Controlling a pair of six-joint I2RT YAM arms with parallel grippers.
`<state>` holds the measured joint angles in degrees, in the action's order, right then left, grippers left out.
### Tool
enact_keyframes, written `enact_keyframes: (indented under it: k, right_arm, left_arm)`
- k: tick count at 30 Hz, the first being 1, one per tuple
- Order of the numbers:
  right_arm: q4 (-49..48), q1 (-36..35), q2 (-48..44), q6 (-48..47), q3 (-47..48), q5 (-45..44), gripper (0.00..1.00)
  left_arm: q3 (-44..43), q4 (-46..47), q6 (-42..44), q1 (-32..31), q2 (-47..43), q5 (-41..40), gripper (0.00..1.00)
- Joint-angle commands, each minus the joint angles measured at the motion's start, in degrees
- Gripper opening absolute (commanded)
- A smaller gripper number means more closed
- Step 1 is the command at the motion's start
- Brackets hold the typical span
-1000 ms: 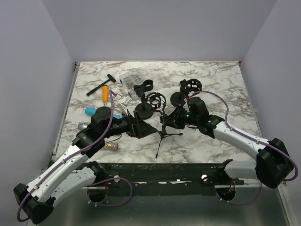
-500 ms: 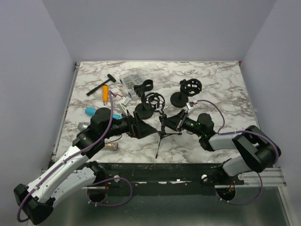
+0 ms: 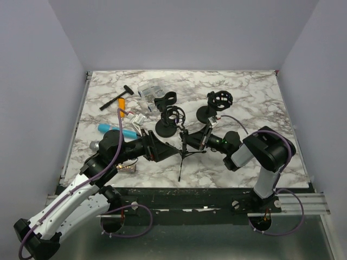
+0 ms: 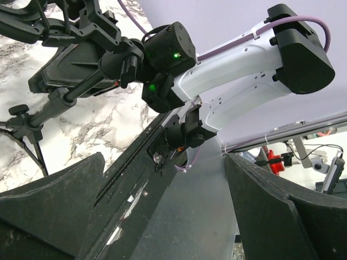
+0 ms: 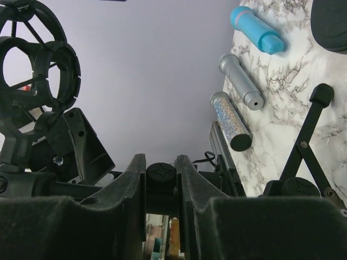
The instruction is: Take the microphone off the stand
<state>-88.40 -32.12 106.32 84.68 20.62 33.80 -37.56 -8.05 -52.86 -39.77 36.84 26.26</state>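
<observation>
A small black tripod stand (image 3: 183, 154) stands at the table's near middle. My right gripper (image 3: 191, 142) is shut on a black round-ended piece with a star mark (image 5: 161, 174) at the stand's top. I cannot tell whether this piece is the microphone or part of the stand. The right gripper (image 5: 161, 162) has both jaws pressed on its sides. My left gripper (image 3: 162, 150) is open and empty just left of the stand. In the left wrist view the left gripper (image 4: 162, 162) has its jaws spread wide, and the stand's stem (image 4: 70, 97) shows at the upper left.
Two black mount stands (image 3: 174, 116) (image 3: 165, 102) (image 3: 219, 101) stand behind the tripod. A blue microphone (image 5: 255, 27), a grey one (image 5: 241, 81) and a glittery one (image 5: 230, 120) lie at the left. A hammer (image 3: 116, 97) lies at the far left.
My right arm has folded its elbow in toward the far left while its gripper stays on the stand's top. My left gripper has stayed at about the same height. The stand has shifted slightly left.
</observation>
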Motion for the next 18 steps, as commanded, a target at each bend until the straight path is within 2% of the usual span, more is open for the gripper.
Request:
enact_keyframes:
  k: [1,3,5,8,11,16,18]
  right_arm:
    - [-9.02,0.59,7.11,-7.93,-4.9,1.39,0.11]
    - [-1.31,0.57,3.65,-8.88,-4.46,1.77,0.38]
    - [9.42,0.57,-1.55,-11.09,-4.04,1.35,0.57]
    - [22.1,0.57,-10.46,-13.63,-3.11,0.24,0.76]
    - [35.11,0.57,-17.23,-15.52,-0.44,0.08,0.83]
    - [68.17,0.57,-28.19,-22.46,9.49,-6.25,0.85]
    - [78.36,0.57,-30.21,-24.33,14.29,-7.99,0.84]
  left_arm:
    - [-0.36,0.86,-0.86,-0.12,-0.35,-1.04,0.98]
    - [-0.79,0.54,-0.66,-0.18,0.0,-0.88,0.98]
    - [-1.48,-0.11,-0.28,-0.2,0.22,-0.83,0.99]
    - [-2.19,-1.08,0.36,-0.19,0.21,-1.09,0.98]
    - [-2.63,-1.69,0.66,-0.07,0.23,-1.33,0.98]
    - [-2.87,-1.93,0.83,-0.1,0.67,-1.13,0.98]
    - [-2.78,-1.74,0.71,-0.09,0.97,-1.1,0.98]
